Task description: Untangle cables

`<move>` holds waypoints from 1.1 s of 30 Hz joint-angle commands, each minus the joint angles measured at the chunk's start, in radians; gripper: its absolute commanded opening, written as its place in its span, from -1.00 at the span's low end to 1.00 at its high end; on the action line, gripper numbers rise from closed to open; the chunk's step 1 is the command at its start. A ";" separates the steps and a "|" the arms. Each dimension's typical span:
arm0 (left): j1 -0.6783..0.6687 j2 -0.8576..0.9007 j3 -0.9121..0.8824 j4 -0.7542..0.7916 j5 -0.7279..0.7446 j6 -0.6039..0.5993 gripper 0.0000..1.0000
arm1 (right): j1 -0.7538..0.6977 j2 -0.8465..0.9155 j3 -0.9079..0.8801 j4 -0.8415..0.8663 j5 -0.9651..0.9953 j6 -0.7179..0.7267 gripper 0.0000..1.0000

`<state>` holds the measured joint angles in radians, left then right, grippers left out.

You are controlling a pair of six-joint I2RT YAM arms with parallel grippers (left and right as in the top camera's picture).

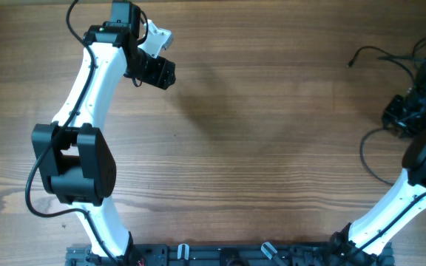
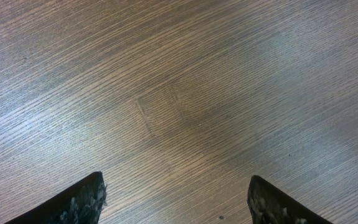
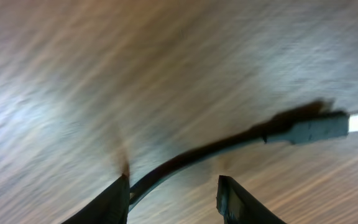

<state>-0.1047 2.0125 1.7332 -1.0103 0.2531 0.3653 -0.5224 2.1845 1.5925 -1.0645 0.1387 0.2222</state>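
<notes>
The right gripper [image 3: 173, 183] has its jaws part-way apart, and one thin black cable [image 3: 229, 140] runs up out of the gap, close against its left finger, and bends away to a small plug [image 3: 328, 126] with a pale metal tip. The gap looks wider than the strand, and the wrist view is blurred, so I cannot tell whether the cable is pinched deeper in or only lies between the fingers. From overhead this gripper sits at the far right edge of the table [image 2: 166, 93], in among the cables [image 1: 379, 53]. Loose strands trail away from it toward the far side, and another loop curves out on the near side. The left gripper [image 2: 176, 180] has its jaws wide apart and holds nothing. It hangs over bare wood left of centre, well apart from the wires. The step in hand looks like drawing one strand out of the cluster by its plug end, and the untangling seems to be at an early stage, since the strands lie crossed and close together. The next move likely calls for a firm hold on that one strand and a pull away from the others. The free arm may need to come across and pin the remaining wires so they do not drag along.
</notes>
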 commanded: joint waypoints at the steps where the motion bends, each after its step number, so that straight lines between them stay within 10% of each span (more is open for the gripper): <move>1: 0.003 0.013 -0.002 -0.002 0.020 0.021 0.50 | -0.053 0.050 -0.044 0.006 0.043 0.040 -0.04; 20: 0.003 0.013 -0.002 0.011 0.020 0.021 0.51 | 0.024 -0.135 0.090 -0.047 -0.092 0.031 0.09; 33: 0.003 0.005 -0.002 0.024 0.015 -0.038 0.51 | 0.474 -0.326 0.090 -0.028 -0.084 -0.008 0.16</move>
<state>-0.1047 2.0125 1.7332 -0.9909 0.2565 0.3599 -0.1513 1.8725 1.6718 -1.0946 0.0669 0.2325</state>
